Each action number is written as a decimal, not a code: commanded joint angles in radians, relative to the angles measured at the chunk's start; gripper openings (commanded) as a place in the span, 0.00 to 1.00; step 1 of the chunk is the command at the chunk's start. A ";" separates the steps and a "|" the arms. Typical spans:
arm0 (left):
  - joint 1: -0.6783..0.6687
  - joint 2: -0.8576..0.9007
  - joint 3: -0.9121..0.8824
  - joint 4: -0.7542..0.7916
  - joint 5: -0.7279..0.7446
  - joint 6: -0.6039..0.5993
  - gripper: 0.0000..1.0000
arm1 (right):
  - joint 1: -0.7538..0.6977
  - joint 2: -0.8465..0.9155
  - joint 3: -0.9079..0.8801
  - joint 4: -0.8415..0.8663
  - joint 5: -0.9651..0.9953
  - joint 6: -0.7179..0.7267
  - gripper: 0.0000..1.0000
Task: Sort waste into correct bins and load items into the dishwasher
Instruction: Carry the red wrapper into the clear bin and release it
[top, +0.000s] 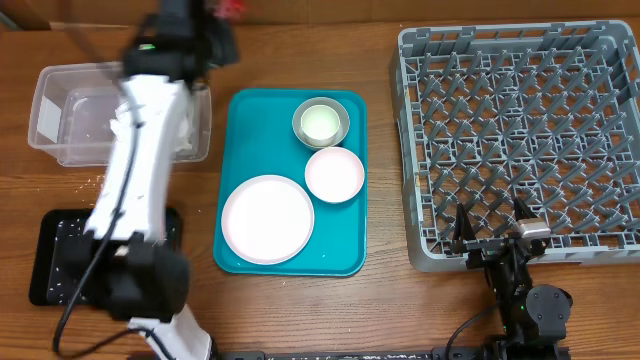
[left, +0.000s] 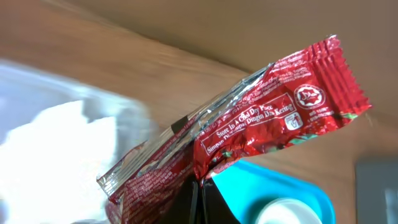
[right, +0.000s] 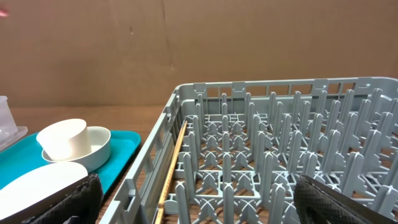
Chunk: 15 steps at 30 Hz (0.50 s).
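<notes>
Overhead view: containers on the desk (top: 300, 310), left to right.

(a) Clear tub (top: 50, 110), far left, holds crumpled white napkins (top: 95, 115). The left wrist view shows them as a blurred white mass.

(b) Black tray (top: 50, 250), nearer than the tub, carries scattered rice grains (top: 62, 272). A few more white specks lie on the desk between tray and tub.

(c) Teal tray (top: 345, 250), centre, carries the grey bowl (top: 300, 128) at its far right corner with the white cup (top: 319, 123) seated inside it. The small white bowl (top: 334, 173) sits just nearer, and the white plate (top: 267, 218) lies at the near left, just beside that bowl.

(d) Dish rack (top: 420, 250), right. In the right wrist view a thin wooden stick (right: 173, 163) lies along the inner side of its left wall.

The left arm (top: 140, 170) reaches across the tub. The left jaws are closed on the red wrapper (left: 273, 118), pinching its lower edge. It hangs in the air beyond the tub's far right corner, with the teal tray's corner below it.

The right jaws stand wide apart at the rack's near wall.
</notes>
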 joint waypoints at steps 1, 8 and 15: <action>0.080 0.033 -0.016 -0.061 -0.063 -0.171 0.04 | -0.006 -0.011 -0.010 0.005 0.006 -0.001 1.00; 0.218 0.055 -0.091 -0.106 -0.048 -0.510 0.04 | -0.007 -0.011 -0.010 0.005 0.005 -0.001 1.00; 0.283 0.117 -0.105 -0.056 0.017 -0.633 0.04 | -0.006 -0.011 -0.010 0.004 0.006 -0.001 1.00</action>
